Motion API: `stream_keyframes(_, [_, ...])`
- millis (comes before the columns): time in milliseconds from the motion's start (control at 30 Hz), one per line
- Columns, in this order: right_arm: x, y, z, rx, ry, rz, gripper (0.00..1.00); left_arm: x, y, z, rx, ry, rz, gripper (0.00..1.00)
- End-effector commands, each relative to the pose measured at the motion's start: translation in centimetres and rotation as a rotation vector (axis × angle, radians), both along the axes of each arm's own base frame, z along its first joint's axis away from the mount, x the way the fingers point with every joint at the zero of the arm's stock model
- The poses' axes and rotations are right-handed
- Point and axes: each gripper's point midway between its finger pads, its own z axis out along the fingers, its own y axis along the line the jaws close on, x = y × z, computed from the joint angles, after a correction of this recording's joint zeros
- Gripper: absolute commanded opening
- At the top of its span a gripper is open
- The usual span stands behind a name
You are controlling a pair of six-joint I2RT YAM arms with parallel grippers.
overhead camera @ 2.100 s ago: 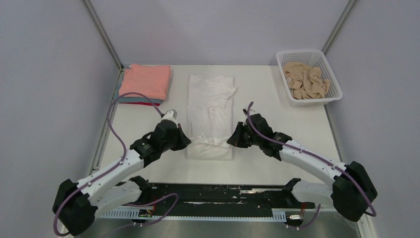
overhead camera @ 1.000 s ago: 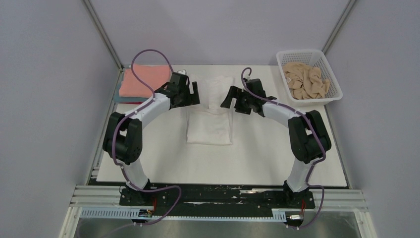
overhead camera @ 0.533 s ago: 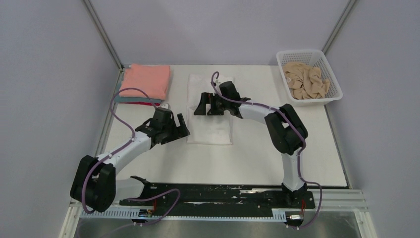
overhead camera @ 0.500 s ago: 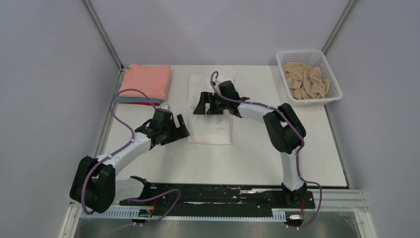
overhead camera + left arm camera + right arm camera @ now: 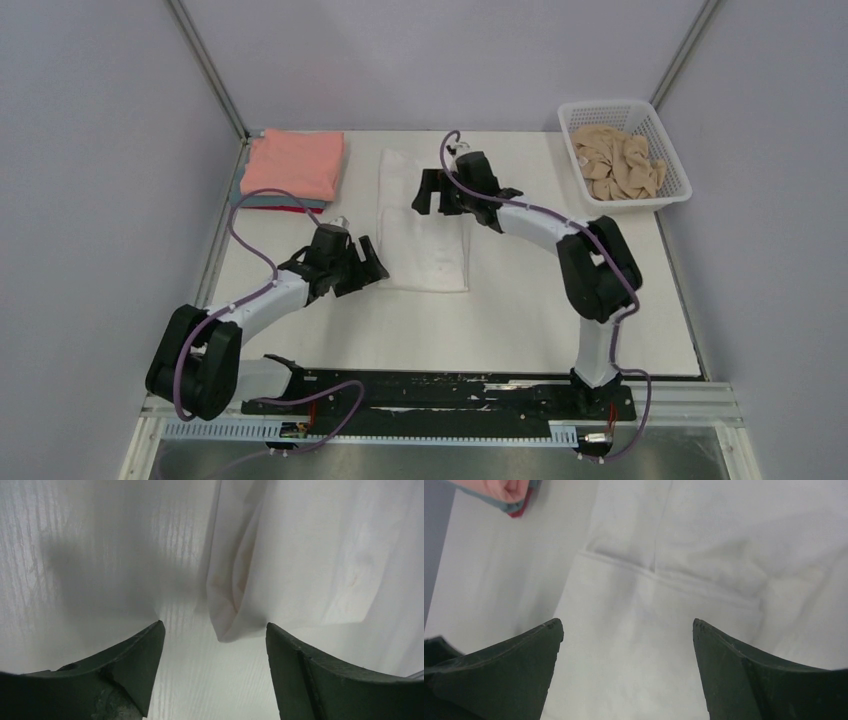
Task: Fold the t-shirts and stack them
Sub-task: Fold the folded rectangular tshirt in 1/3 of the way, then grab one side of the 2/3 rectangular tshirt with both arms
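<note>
A white t-shirt (image 5: 428, 240) lies folded lengthwise on the table's middle. My left gripper (image 5: 375, 265) sits low at its near left corner, open. In the left wrist view that corner (image 5: 227, 622) lies just ahead of my left gripper (image 5: 212, 632), between the fingertips and untouched. My right gripper (image 5: 432, 193) hovers open over the shirt's far half. The right wrist view shows a fold edge (image 5: 664, 577) beyond my right gripper (image 5: 626, 625). A salmon-pink t-shirt (image 5: 293, 163) tops a folded stack over teal (image 5: 258, 202) and red (image 5: 303, 209) ones. A tan t-shirt (image 5: 620, 162) lies crumpled.
The white mesh basket (image 5: 605, 103) holding the tan shirt stands at the far right corner. The folded stack sits at the far left, against the wall frame. The table (image 5: 560, 300) ends in a black rail by the arm bases.
Both grippers have let go of the shirt. The left arm has drawn back to the near left corner. The right one swung over the shirt's middle, then slightly farther away.
</note>
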Motion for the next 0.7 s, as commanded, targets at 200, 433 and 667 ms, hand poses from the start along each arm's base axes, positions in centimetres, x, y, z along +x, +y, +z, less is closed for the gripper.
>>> stream_keyframes(200, [-12.7,-7.3,-0.1,0.075,0.139,-0.095,1.00,0.1,-1.7,-2.7,-0.054,0.072,-0.047,0.57])
stream_keyframes(433, [-16.3,-7.9,-5.1,0.093,0.332,-0.124,0.90,0.1,-3.0,-3.2,-0.110,0.097,-0.088,0.06])
stream_keyframes(667, [-15.8,-6.8,-7.7,0.115,0.384,-0.113,0.61,0.1,-3.1,-3.6,-0.124,0.097,-0.070,0.00])
